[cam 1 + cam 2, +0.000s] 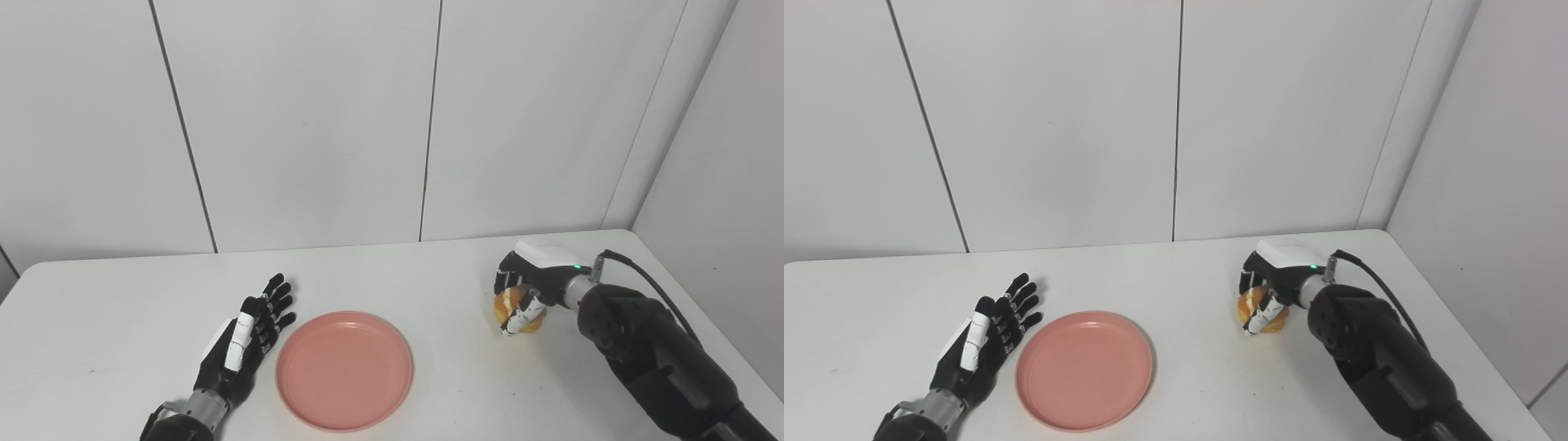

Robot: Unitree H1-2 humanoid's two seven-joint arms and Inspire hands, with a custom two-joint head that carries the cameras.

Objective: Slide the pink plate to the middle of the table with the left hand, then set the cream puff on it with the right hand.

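The pink plate (344,369) lies flat on the white table (429,275), near the front edge and slightly left of centre. My left hand (248,337) rests just left of the plate, open, fingers spread and pointing away, a small gap from the rim. On the right side of the table my right hand (525,288) is shut on the golden cream puff (513,306), its fingers wrapped over the top and its thumb across the front. The puff sits at table level; whether it touches the surface I cannot tell.
White wall panels (306,122) stand behind the table, and another wall runs along the right side. A black cable (655,282) arcs from the right wrist over the forearm. The table's right edge runs close to the right arm.
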